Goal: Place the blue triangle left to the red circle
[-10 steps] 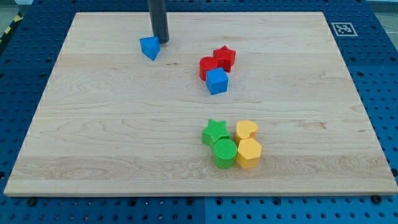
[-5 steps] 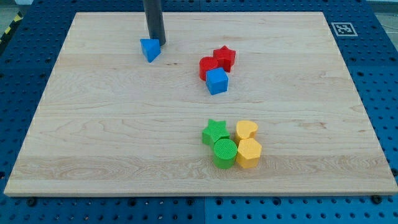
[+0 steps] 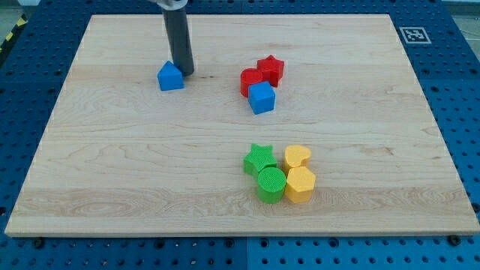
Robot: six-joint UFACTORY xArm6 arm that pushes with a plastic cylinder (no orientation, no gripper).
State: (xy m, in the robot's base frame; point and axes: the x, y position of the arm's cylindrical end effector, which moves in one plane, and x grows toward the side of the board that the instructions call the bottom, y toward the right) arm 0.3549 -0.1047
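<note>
Blue triangle (image 3: 171, 76): upper left of the board, well apart from the red circle (image 3: 250, 81).
My tip (image 3: 184, 72): a bare rod without fingers, touching the triangle's right edge.
Handling: probably light, stiff and easy to slide; it may turn.
Contact: push its flat right side leftwards.

views: one, camera view | position: above the board's (image 3: 112, 187) bottom edge, looking down and toward the view's top | range: moderate; whole board in frame, blue pegboard (image 3: 465, 90) at all margins | rod (image 3: 178, 41) cropped at top edge | shared coverage: n/a
</note>
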